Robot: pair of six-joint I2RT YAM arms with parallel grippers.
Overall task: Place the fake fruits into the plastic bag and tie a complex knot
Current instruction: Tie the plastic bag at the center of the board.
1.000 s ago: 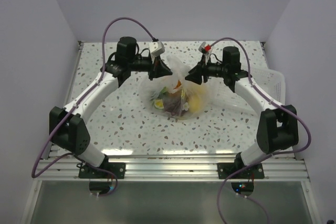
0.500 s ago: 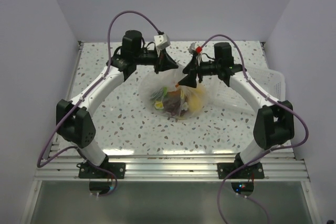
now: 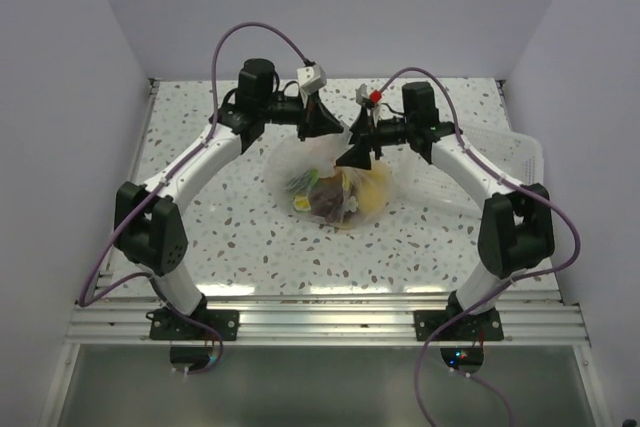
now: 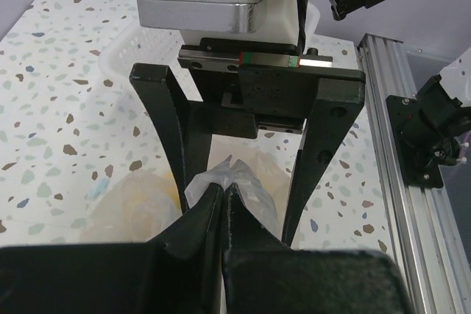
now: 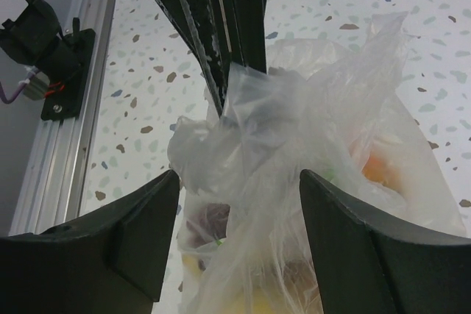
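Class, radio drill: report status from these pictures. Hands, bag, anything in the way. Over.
Left hand shut on plastic bag neck. Right hand open, astride it. Fake fruits inside. White tray sits aside, right.

A robotics lab booth, this; plain white walls [image 3: 90, 97] box in a speckled desk [image 3: 250, 237]; robot arms [image 3: 195, 167] bolted to an aluminium rail [image 3: 330, 319]; purple cables [image 3: 255, 32] looping above.
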